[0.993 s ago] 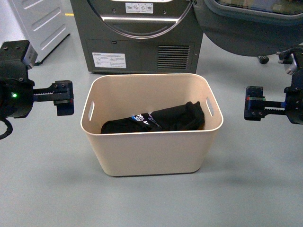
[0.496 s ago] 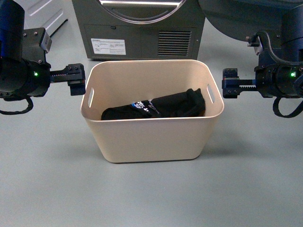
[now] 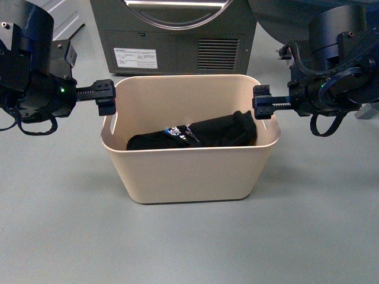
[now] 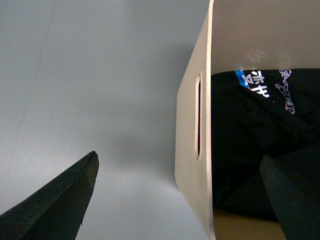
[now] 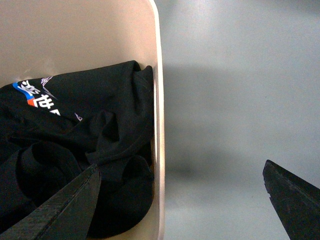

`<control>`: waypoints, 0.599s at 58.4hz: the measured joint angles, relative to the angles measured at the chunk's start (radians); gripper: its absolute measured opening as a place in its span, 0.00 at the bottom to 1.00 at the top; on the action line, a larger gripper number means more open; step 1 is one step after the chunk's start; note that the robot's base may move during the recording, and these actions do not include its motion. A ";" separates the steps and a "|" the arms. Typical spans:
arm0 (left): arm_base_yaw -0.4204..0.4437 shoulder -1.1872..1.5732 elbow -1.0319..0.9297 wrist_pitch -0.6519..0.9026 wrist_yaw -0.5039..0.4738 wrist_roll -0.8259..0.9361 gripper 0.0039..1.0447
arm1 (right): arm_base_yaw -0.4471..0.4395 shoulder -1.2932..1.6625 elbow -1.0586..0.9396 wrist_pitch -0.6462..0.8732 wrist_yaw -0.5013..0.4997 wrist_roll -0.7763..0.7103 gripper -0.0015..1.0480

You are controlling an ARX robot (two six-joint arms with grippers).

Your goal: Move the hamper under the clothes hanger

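A: Starting at our left, the left gripper sits at the short side of the hamper, jaws spread wide. In its wrist view we see one finger outside over the floor and the other inside, with the slot handle between them.

B: We see the hamper on the floor in the middle, with a black garment in it. The dark grey dryer stands close behind it.

A: At our right, the right gripper is also wide open, straddling the opposite rim with one finger above the garment and one outside.

B: Neither one is gripping anything.
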 joint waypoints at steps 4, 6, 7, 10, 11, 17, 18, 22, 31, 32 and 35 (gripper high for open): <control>0.000 0.015 0.025 -0.011 -0.001 0.001 0.94 | 0.006 0.021 0.027 -0.016 0.005 -0.002 0.93; -0.001 0.024 0.036 -0.018 -0.001 0.001 0.94 | 0.008 0.033 0.040 -0.026 0.007 -0.002 0.93; -0.002 0.028 0.041 -0.022 -0.002 0.001 0.94 | 0.009 0.039 0.046 -0.030 0.007 -0.002 0.93; -0.003 0.043 0.056 -0.029 -0.002 0.001 0.94 | 0.010 0.055 0.060 -0.038 0.010 -0.002 0.93; -0.005 0.049 0.062 -0.031 -0.002 0.001 0.94 | 0.010 0.060 0.064 -0.041 0.011 -0.002 0.93; -0.008 0.074 0.090 -0.042 -0.004 0.001 0.94 | 0.010 0.090 0.085 -0.052 0.019 -0.002 0.93; -0.009 0.078 0.093 -0.042 -0.004 0.002 0.94 | 0.009 0.091 0.086 -0.053 0.019 -0.002 0.93; -0.009 0.087 0.103 -0.043 -0.004 0.002 0.94 | 0.008 0.103 0.093 -0.056 0.021 -0.002 0.93; -0.010 0.108 0.122 -0.047 -0.004 0.002 0.94 | 0.008 0.119 0.109 -0.065 0.023 -0.005 0.93; -0.010 0.111 0.124 -0.047 -0.004 0.002 0.94 | 0.008 0.120 0.110 -0.065 0.023 -0.005 0.93; -0.010 0.118 0.126 -0.047 -0.004 0.002 0.94 | 0.008 0.123 0.115 -0.066 0.024 -0.006 0.93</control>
